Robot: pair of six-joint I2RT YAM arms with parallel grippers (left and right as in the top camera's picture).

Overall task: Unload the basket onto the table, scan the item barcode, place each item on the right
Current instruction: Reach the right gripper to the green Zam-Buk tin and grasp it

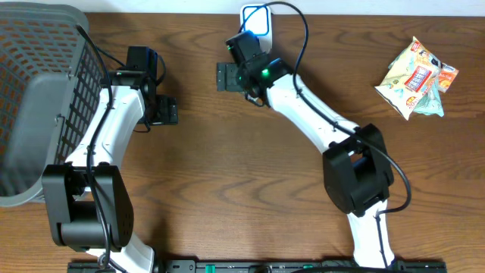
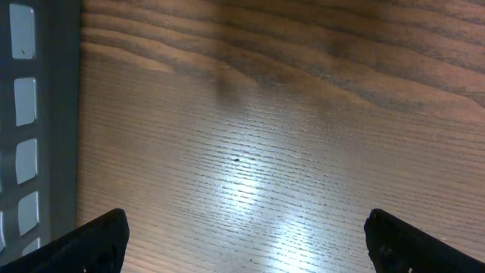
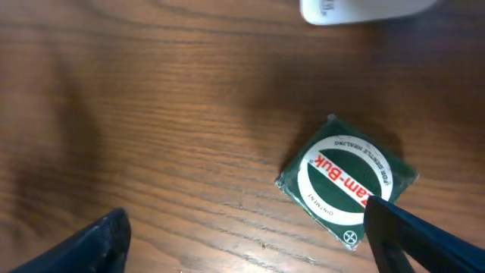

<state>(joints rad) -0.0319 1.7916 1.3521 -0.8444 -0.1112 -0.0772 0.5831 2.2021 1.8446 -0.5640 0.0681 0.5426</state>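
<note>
**Right gripper (image 3: 244, 227) spread wide over the green ointment tin (image 3: 345, 178); left gripper (image 2: 244, 227) just as wide, over the table (image 1: 227, 189).**

The tin (square, with a round white label reading "Zam-Buk" in red) lies flat on the wood below the right gripper. It is within the span of the fingers but far off centre, close by one fingertip (image 3: 413, 236) and well apart from the other. That fingertip overlaps the tin's corner in the wrist view, and whether it touches cannot be told. Ahead of the gripper, beyond the tin, sits a white device (image 3: 356, 9). The left gripper holds nothing, and a grey basket (image 2: 45, 114) has its wall just beside one of its fingers. Snack packets (image 1: 417, 76) lie well away from both grippers.
</note>
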